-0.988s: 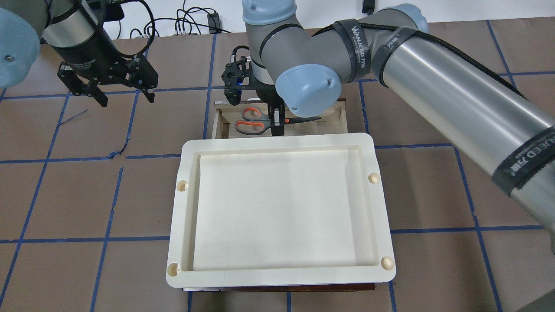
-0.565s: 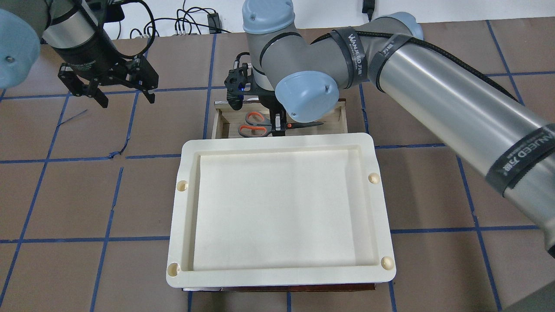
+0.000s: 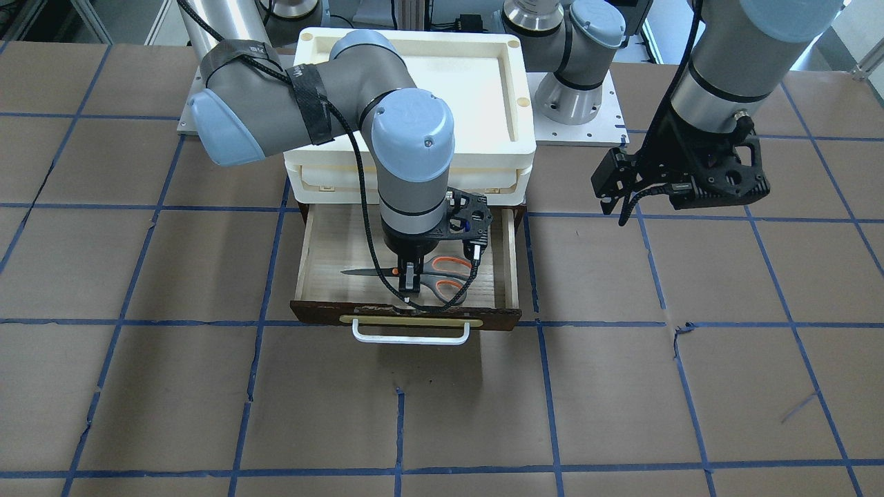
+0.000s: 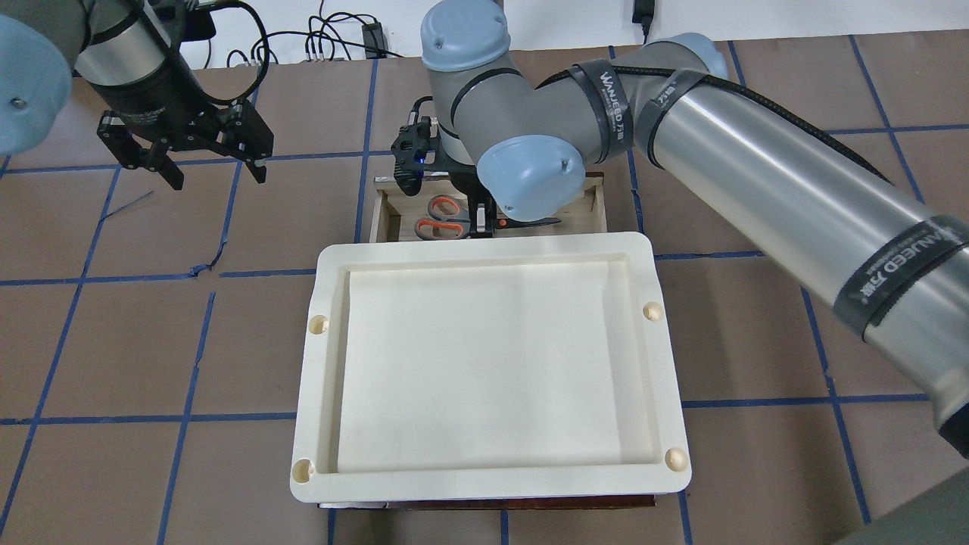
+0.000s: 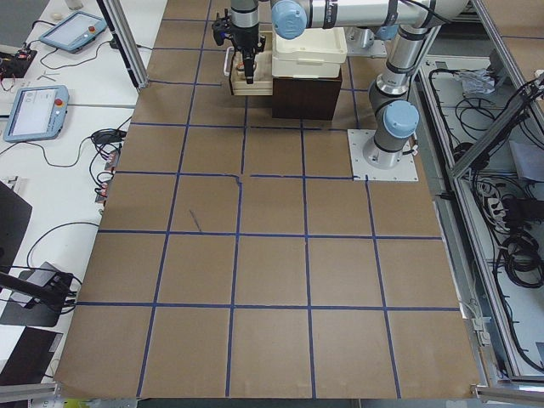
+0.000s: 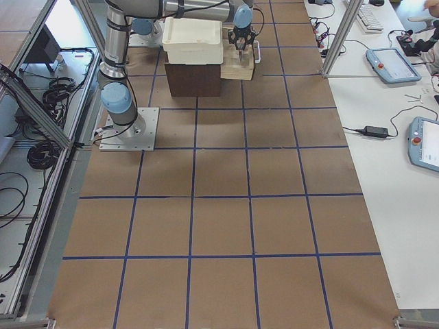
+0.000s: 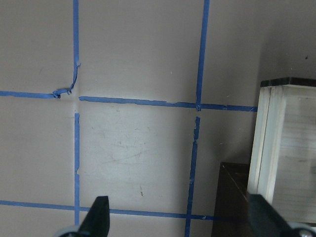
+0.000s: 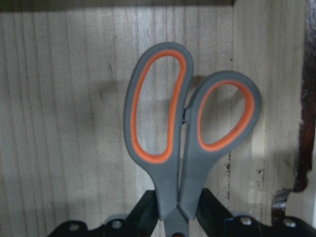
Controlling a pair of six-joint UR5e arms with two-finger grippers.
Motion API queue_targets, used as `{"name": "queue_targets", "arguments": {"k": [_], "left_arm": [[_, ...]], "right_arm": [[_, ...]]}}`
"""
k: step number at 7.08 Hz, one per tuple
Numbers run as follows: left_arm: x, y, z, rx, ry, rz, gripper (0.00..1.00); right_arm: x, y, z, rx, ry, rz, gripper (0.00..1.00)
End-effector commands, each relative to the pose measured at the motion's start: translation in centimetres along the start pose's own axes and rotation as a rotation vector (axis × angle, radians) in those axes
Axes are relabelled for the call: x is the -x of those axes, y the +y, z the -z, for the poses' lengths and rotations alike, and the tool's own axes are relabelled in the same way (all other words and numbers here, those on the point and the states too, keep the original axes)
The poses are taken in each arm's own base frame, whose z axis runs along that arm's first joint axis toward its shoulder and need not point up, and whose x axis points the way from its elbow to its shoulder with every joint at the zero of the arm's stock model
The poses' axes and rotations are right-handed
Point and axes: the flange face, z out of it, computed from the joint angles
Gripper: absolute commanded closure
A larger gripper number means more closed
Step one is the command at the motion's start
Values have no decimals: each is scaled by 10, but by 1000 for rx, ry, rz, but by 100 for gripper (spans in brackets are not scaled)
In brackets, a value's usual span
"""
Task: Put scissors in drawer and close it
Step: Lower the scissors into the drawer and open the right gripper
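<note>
The scissors (image 3: 447, 277), with grey handles and orange-lined loops, are inside the open drawer (image 3: 324, 259), low over its pale wood floor. My right gripper (image 3: 410, 281) is shut on them just behind the loops, with the blades pointing along the drawer's width. In the right wrist view the scissors (image 8: 182, 128) hang from the fingers (image 8: 148, 210) close above the drawer floor. In the overhead view the scissors (image 4: 441, 207) show in the drawer (image 4: 592, 203) under my right gripper (image 4: 482, 225). My left gripper (image 4: 213, 172) is open and empty, hovering over the table to the drawer's left.
A cream tray-topped box (image 4: 318, 363) sits on the dark cabinet above the drawer. The drawer's dark front with its white bar handle (image 3: 411, 338) faces away from the robot. The left wrist view shows brown mat with blue tape lines and the cabinet's corner (image 7: 232, 197).
My right gripper has sunk lower into the drawer with the scissors in it. My left gripper has barely shifted.
</note>
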Motion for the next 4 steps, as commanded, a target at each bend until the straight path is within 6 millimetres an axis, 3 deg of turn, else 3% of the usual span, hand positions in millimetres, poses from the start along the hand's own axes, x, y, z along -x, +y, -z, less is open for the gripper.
{"name": "queue_targets", "arguments": {"k": [1,4], "left_arm": [[1,-1,-3,4,-9,-4,0],[2,-3,-2,0,-7,-3,0]], "right_arm": [[3,-7,-7,7,-4,12,93],[11,-2,-24,24,-36,9,94]]}}
